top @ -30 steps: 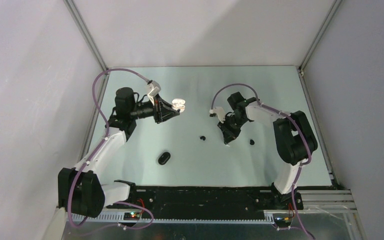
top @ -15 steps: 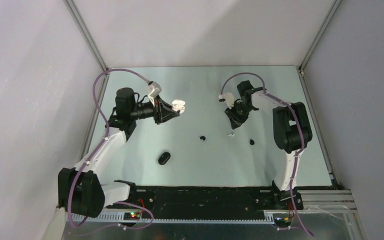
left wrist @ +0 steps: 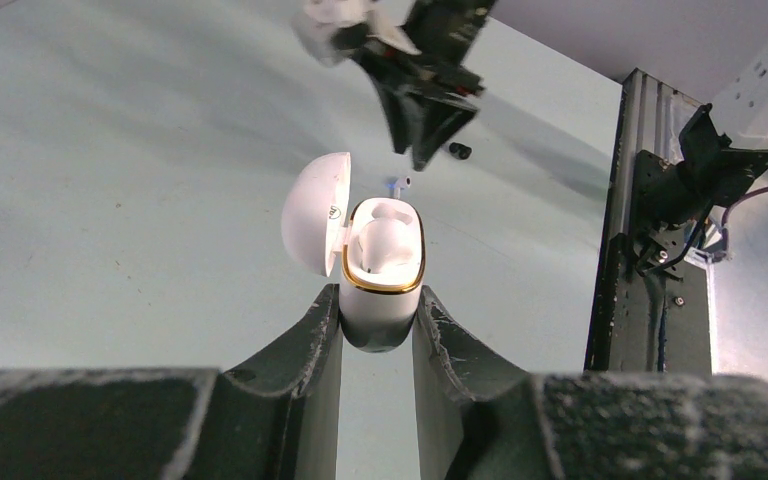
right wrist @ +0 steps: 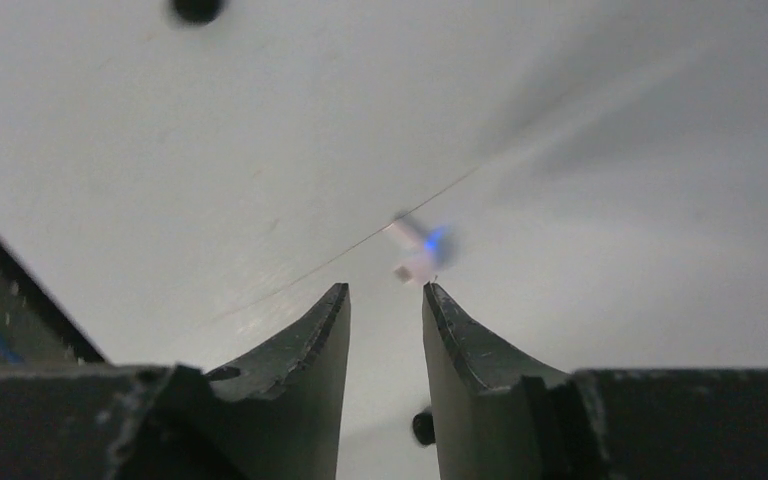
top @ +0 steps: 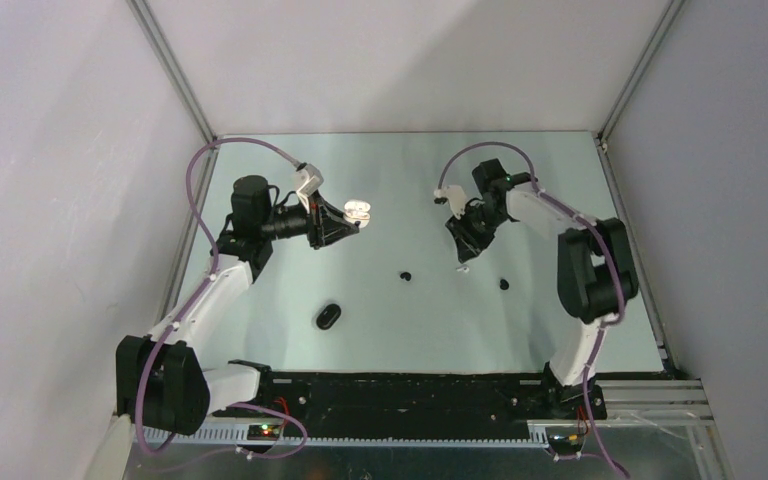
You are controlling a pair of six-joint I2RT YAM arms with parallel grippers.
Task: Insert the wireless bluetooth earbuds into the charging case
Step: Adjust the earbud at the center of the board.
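My left gripper (top: 350, 216) is shut on an open white charging case (left wrist: 382, 280), held above the table with its lid (left wrist: 315, 225) swung left. One white earbud (left wrist: 384, 243) sits inside the case. A second white earbud (top: 463, 268) lies on the table, blurred with a blue light in the right wrist view (right wrist: 415, 250). It is just beyond the fingertips of my right gripper (right wrist: 385, 290), which is open and empty. Two black earbuds (top: 406, 275) (top: 504, 284) lie on the table. A closed black case (top: 328, 316) lies nearer the front left.
The right gripper (left wrist: 425, 90) shows at the top of the left wrist view, above the loose white earbud (left wrist: 400, 183). Grey walls enclose the table on three sides. The black rail (top: 410, 390) with the arm bases runs along the near edge.
My right gripper has pulled back from the table, away from the near edge, and the white earbud now lies uncovered below its tips. The left gripper and white case have not moved.
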